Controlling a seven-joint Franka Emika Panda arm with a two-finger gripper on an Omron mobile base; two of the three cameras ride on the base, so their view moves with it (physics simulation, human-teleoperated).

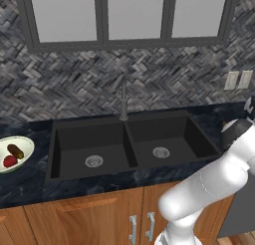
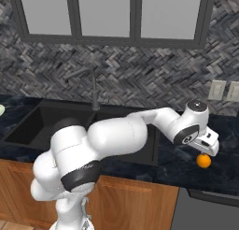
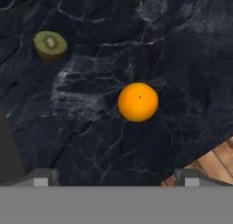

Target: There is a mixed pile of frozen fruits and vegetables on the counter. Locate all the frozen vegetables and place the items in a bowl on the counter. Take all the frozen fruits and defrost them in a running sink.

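Gripper (image 3: pixel 116 180) poised above the dark marbled counter (image 3: pixel 182 59), fingers (image 3: pixel 42 177) spread wide apart, nothing between them. Orange (image 3: pixel 138 102) resting on the stone directly ahead of the hand, centred between the two fingertips but apart from both. Halved kiwi (image 3: pixel 50 44) lying farther off, up and left of the orange in the hand view. Seen from the right base view, orange (image 2: pixel 203 161) just under the hand. Bowl (image 1: pixel 22 142) left of the black sink (image 1: pixel 134 144), holding a red round item (image 1: pixel 10 161) and a dark oblong one (image 1: pixel 15 151).

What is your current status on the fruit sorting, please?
Fingers open, hanging above the orange on the counter. Kiwi half lies apart from it. Two vegetables already in bowl. Nothing between fingers and orange.
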